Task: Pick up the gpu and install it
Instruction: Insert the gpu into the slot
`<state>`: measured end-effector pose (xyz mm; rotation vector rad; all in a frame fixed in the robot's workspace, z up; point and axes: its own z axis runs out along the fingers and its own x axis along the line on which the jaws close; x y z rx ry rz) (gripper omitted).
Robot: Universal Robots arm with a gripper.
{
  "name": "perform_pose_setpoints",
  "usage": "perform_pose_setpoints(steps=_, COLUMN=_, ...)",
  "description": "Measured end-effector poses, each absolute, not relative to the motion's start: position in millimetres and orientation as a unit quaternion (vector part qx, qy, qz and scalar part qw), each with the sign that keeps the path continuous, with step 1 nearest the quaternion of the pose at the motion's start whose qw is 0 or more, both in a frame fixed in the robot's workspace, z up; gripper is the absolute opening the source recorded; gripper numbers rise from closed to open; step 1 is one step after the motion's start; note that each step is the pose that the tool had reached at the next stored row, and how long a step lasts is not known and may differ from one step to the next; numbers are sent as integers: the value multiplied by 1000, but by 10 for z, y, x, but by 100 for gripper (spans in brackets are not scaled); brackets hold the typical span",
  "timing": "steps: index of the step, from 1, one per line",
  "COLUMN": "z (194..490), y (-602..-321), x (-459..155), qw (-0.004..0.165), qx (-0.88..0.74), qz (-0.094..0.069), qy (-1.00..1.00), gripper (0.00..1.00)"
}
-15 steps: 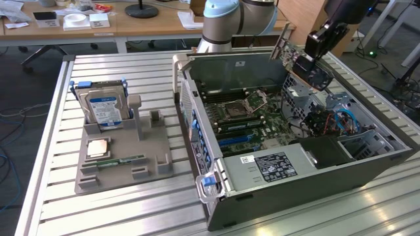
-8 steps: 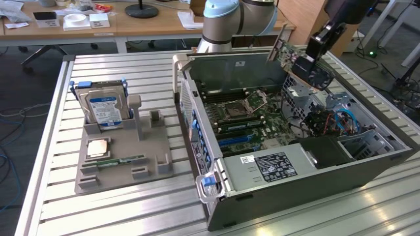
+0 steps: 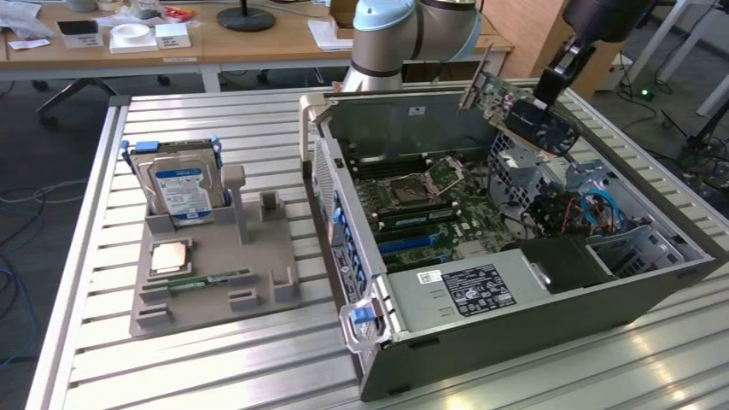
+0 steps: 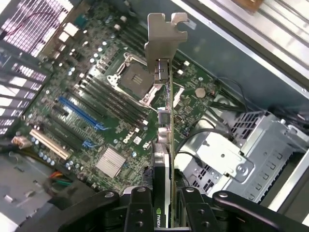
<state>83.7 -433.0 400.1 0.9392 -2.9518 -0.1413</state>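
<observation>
Above the slatted table (image 3: 217,363), at the exterior view's upper right, gripping the gpu (image 3: 518,107) edge-on in the claw (image 4: 166,215), leaving its bracket (image 4: 165,34) free over the open case (image 3: 535,333), probably for slotting in.

Tabletop (image 3: 205,359): bare pale metal, ribbed in long parallel slats. Two things sit directly on it.

Toward the exterior view's left is a grey moulded parts fixture (image 3: 205,301). Its flat base rests on the slats and carries upright slots and shallow pockets.

Toward the exterior view's right is an open tower computer case (image 3: 490,337), lying on its side with the motherboard facing up.

Fixture and case are near each other but apart, with a narrow strip of slats showing between them.
</observation>
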Motion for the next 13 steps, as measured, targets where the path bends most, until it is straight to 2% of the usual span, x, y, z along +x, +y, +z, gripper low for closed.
perform_pose_setpoints(steps=13, z=3996, y=-4330, x=837, qw=25, qx=407, qz=-43, qy=-912, gripper=27)
